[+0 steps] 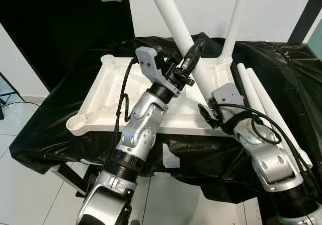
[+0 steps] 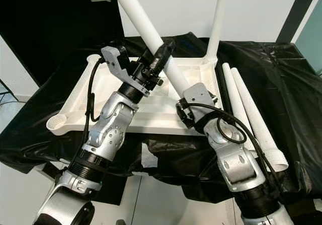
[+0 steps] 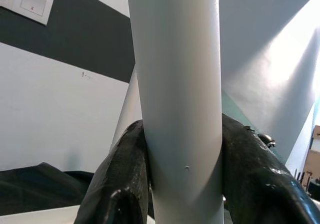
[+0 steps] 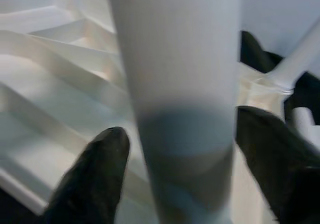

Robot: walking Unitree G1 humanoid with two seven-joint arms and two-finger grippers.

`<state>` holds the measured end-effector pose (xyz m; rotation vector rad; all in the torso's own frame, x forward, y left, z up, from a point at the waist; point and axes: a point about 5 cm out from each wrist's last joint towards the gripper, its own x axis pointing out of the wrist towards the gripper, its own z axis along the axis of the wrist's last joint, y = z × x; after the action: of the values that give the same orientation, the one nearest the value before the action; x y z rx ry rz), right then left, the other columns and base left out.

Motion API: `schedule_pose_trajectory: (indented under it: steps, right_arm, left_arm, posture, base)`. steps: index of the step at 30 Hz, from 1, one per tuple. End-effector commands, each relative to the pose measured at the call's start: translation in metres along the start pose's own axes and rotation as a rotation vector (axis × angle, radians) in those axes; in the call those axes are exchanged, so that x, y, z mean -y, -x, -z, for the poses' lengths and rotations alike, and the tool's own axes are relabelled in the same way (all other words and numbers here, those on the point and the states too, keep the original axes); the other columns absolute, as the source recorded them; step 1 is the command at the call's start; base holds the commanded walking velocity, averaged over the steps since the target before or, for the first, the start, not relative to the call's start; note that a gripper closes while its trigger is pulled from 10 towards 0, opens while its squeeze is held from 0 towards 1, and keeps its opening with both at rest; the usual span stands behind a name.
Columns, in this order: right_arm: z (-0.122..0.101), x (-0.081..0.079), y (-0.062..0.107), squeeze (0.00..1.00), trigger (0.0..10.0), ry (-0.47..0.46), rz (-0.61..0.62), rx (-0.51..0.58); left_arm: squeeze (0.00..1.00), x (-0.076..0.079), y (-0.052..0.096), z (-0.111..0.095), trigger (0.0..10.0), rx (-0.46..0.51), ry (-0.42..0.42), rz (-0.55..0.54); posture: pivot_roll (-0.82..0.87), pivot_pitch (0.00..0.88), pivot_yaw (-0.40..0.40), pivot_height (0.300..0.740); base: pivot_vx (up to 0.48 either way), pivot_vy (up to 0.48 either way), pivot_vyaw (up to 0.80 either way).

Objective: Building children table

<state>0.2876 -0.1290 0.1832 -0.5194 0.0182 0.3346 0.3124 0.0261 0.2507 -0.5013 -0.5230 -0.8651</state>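
An upturned white tabletop (image 1: 108, 91) lies on a black-draped desk (image 1: 45, 134). The left gripper (image 1: 193, 54) clamps a slanted white leg (image 1: 173, 23); lower, the right gripper (image 4: 182, 159) straddles it, fingers wide. Two loose legs (image 1: 266, 104) lie along the desk's right edge.

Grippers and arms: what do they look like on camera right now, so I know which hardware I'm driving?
Both arms are silver metal with black ribbed joint rings and looped black cables. The left gripper and right gripper each have long black fingers on a grey wrist housing.
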Motion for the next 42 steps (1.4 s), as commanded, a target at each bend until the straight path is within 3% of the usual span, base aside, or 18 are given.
schedule_pose_trajectory:
  steps: [1,2,12,13,14,15,20,21,22,23,24,25,26,30,36,40,42]
  right_arm:
    - [0.001,-0.004,-0.002,0.00,1.4,-0.015,-0.032,-0.006]
    - [0.002,-0.005,-0.003,0.00,0.0,-0.028,-0.042,-0.008]
    - [0.003,-0.004,-0.003,0.00,0.0,-0.059,-0.038,-0.012]
    - [0.003,-0.003,-0.002,0.00,0.0,-0.062,-0.028,-0.013]
    - [0.003,-0.003,-0.002,0.00,0.0,-0.062,-0.028,-0.013]
    - [0.002,-0.001,-0.001,0.00,0.0,-0.063,-0.018,-0.012]
    - [0.000,0.002,-0.001,0.00,0.0,-0.070,0.005,-0.002]
    - [-0.002,0.003,-0.001,0.00,0.0,-0.072,0.014,0.005]
    - [-0.002,0.003,-0.001,0.00,0.0,-0.072,0.014,0.005]
    - [-0.005,0.005,0.000,0.00,3.8,-0.078,0.027,0.015]
    - [-0.005,0.005,0.000,0.00,3.8,-0.078,0.027,0.015]
    - [-0.008,0.007,0.001,0.00,5.4,-0.085,0.043,0.026]
    - [-0.011,0.010,0.002,0.00,10.0,-0.091,0.063,0.035]
    - [-0.015,0.023,0.004,0.00,10.0,-0.106,0.159,0.056]
    - [-0.015,0.028,0.005,0.00,10.0,-0.107,0.194,0.061]
    - [-0.019,0.038,0.007,0.00,10.0,-0.102,0.269,0.081]
    - [-0.019,0.038,0.007,0.00,10.0,-0.102,0.269,0.081]
  left_arm:
    - [0.00,0.016,0.004,0.003,0.0,-0.017,-0.011,0.291]
    - [0.00,0.015,0.005,0.003,0.0,-0.019,-0.010,0.287]
    - [0.00,0.016,0.006,0.004,0.0,-0.020,-0.008,0.286]
    - [0.00,0.016,0.006,0.004,3.3,-0.021,0.001,0.287]
    - [0.00,0.016,0.006,0.004,3.3,-0.021,0.001,0.287]
    - [1.00,0.016,0.006,0.004,10.0,-0.020,0.016,0.291]
    - [1.00,0.017,0.005,0.001,10.0,-0.008,0.022,0.291]
    - [0.90,0.020,0.004,-0.001,10.0,-0.005,0.043,0.316]
    - [0.90,0.020,0.004,-0.001,10.0,-0.005,0.043,0.316]
    - [0.00,0.028,0.005,-0.006,10.0,-0.005,0.079,0.383]
    - [0.00,0.028,0.005,-0.006,10.0,-0.005,0.079,0.383]
    - [0.00,0.037,0.007,-0.010,10.0,-0.015,0.115,0.461]
    - [0.00,0.044,0.011,-0.012,10.0,-0.030,0.148,0.533]
    - [0.00,0.048,0.021,-0.023,10.0,-0.016,0.236,0.618]
    - [0.00,0.046,0.024,-0.025,10.0,-0.012,0.234,0.629]
    - [0.00,0.038,0.038,-0.009,10.0,-0.119,0.210,0.651]
    - [0.00,0.038,0.038,-0.009,10.0,-0.119,0.210,0.651]
  posture:
    - [-0.16,0.000,0.014,0.740]
    - [-0.16,0.000,0.013,0.740]
    - [-0.16,0.000,0.016,0.740]
    - [-0.17,0.000,0.019,0.740]
    - [-0.17,0.000,0.019,0.740]
    - [-0.17,0.000,0.022,0.740]
    - [-0.17,0.000,0.027,0.740]
    - [-0.17,0.000,0.029,0.740]
    - [-0.17,0.000,0.029,0.740]
    - [-0.17,0.000,0.030,0.740]
    - [-0.17,0.000,0.030,0.740]
    - [-0.17,0.000,0.030,0.740]
    - [-0.18,0.001,0.032,0.740]
    - [-0.18,0.001,0.037,0.740]
    - [-0.18,0.001,0.038,0.740]
    - [-0.18,0.002,0.040,0.740]
    - [-0.18,0.002,0.040,0.740]
  base:
    - [0.000,0.000,0.00]
    - [0.000,0.000,0.00]
    - [0.000,0.000,0.00]
    - [0.000,0.000,0.00]
    - [0.000,0.000,0.00]
    - [0.000,0.000,0.00]
    - [0.000,0.000,0.00]
    - [0.000,0.000,0.00]
    - [0.000,0.000,0.00]
    - [0.000,0.000,0.00]
    - [0.000,0.000,0.00]
    - [0.000,0.000,0.00]
    - [0.000,0.000,0.00]
    - [0.000,0.000,0.00]
    - [0.000,0.000,0.00]
    - [0.000,0.000,0.00]
    - [0.000,0.000,0.00]
